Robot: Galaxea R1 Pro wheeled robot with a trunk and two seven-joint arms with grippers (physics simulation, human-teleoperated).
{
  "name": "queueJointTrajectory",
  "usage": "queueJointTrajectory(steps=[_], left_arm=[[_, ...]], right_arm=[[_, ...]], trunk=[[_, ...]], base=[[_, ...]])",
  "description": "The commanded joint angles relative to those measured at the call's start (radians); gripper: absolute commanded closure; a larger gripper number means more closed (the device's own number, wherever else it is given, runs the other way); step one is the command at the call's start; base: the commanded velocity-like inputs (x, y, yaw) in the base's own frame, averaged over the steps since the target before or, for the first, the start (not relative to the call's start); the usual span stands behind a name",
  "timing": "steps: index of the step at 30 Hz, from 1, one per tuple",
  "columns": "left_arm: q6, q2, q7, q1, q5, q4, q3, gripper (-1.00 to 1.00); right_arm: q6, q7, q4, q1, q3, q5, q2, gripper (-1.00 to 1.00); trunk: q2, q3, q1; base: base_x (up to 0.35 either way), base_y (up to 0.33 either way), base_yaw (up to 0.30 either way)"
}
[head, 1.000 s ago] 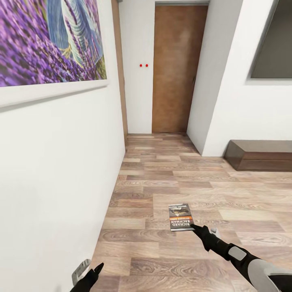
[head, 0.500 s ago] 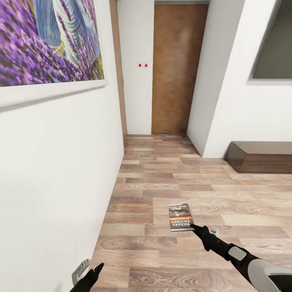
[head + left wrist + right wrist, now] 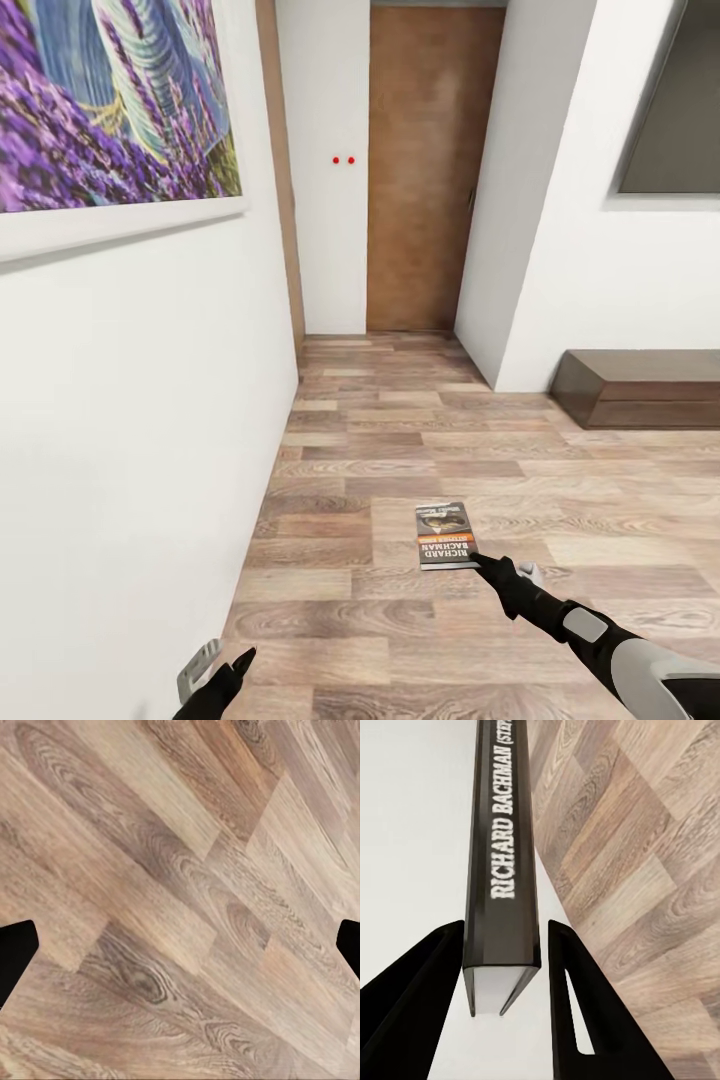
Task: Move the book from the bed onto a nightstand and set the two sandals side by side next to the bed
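Wood-plank floor runs toward a brown door. The right gripper holds the book flat above the floor, cover up. In the right wrist view, both fingers clamp the book's spine, lettered "RICHARD BACHMAN". The left gripper has its fingers spread wide, empty. A purple painting hangs on the white wall.

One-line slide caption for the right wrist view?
Right hand grips the book by its spine end, above the wood floor.
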Motion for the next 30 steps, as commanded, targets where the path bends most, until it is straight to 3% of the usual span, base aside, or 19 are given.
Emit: queueJointTrajectory(steps=[1,30], left_arm=[[-0.004,0.0,-0.003,-0.001,0.006,0.001,-0.008,-1.0],[-0.004,0.0,-0.003,-0.001,0.006,0.001,-0.008,-1.0]], right_arm=[[0.008,0.005,0.003,-0.002,0.002,-0.013,0.0,1.0],[0.008,0.005,0.003,-0.002,0.002,-0.014,0.0,1.0]], trunk=[[0.0,-0.001,0.0],[0.0,-0.001,0.0]], base=[[0.158,0.0,-0.018],[0.158,0.0,-0.072]])
